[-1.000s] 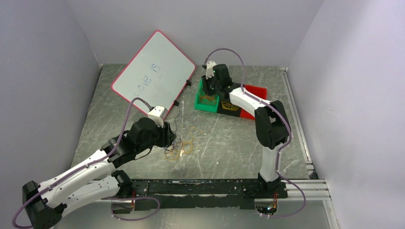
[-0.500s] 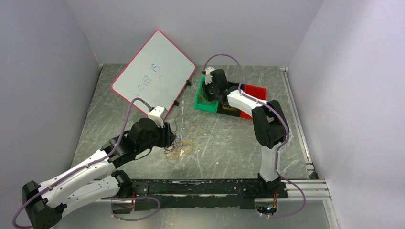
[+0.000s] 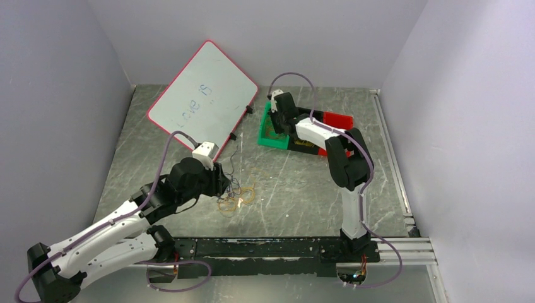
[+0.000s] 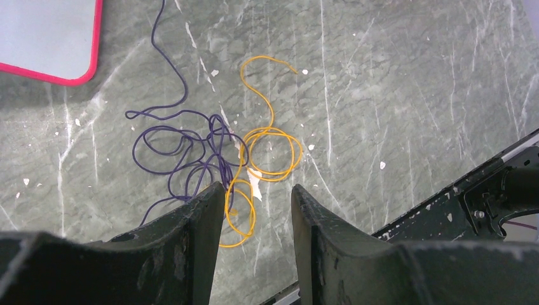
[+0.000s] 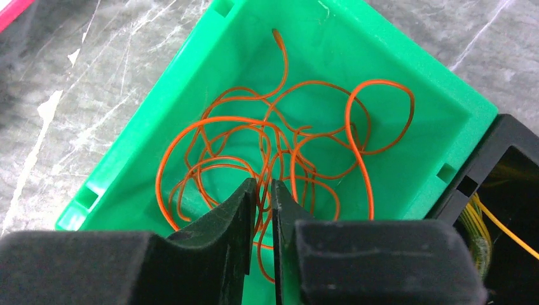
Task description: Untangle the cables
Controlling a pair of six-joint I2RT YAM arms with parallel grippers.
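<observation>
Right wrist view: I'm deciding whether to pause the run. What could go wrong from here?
1. The right gripper sits nearly shut among loops of the orange cable in the green bin; lifting could snag a strand and drag the coil out.
2. On the table, the yellow cable crosses the purple cable below the open left gripper; one pinch may catch both.

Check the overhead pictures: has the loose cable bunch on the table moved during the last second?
No. The cable bunch lies on the same patch of table, at the same distance below the whiteboard and its near corner.
</observation>
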